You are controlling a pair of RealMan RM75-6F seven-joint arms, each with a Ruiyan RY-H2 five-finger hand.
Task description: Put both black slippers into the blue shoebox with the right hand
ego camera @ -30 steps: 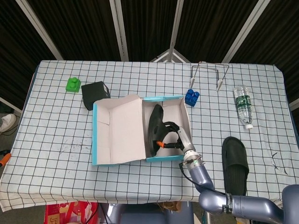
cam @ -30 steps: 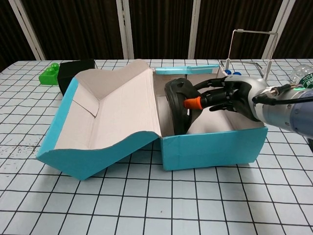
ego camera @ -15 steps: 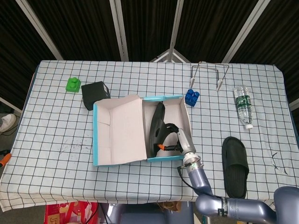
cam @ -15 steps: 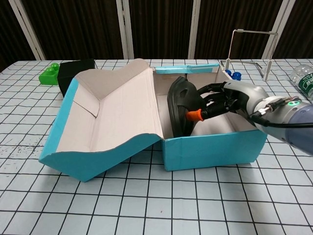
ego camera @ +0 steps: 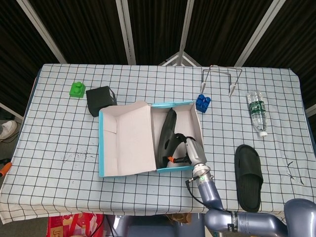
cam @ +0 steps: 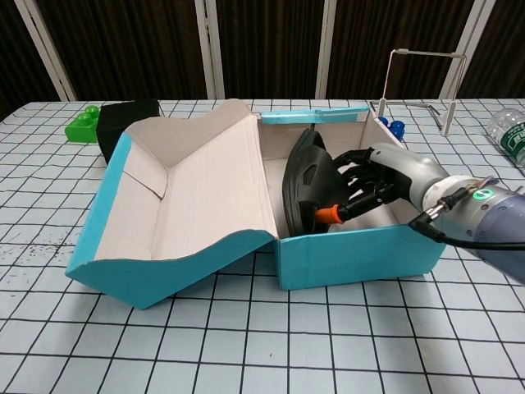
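A blue shoebox (ego camera: 177, 168) (cam: 353, 256) stands open at the table's middle, its lid (ego camera: 127, 137) (cam: 189, 189) folded out to the left. One black slipper (ego camera: 167, 137) (cam: 306, 180) stands on its edge inside the box, against the lid side. My right hand (ego camera: 186, 148) (cam: 373, 179) reaches into the box and holds that slipper, an orange fingertip showing beside it. The second black slipper (ego camera: 248, 176) lies flat on the table to the right of the box, seen only in the head view. An orange fingertip of my left hand shows at the left edge of the head view.
A black box (ego camera: 100, 100) (cam: 125, 120) and a green brick (ego camera: 76, 89) (cam: 82, 125) sit at the back left. A blue brick (ego camera: 202, 102) (cam: 390, 125), a wire stand (ego camera: 220, 78) (cam: 420, 86) and a water bottle (ego camera: 257, 111) (cam: 510, 135) lie at the back right.
My right hand has pushed deeper and lower into the box, and the slipper it holds has tipped more upright toward the lid side. The box has shifted slightly.
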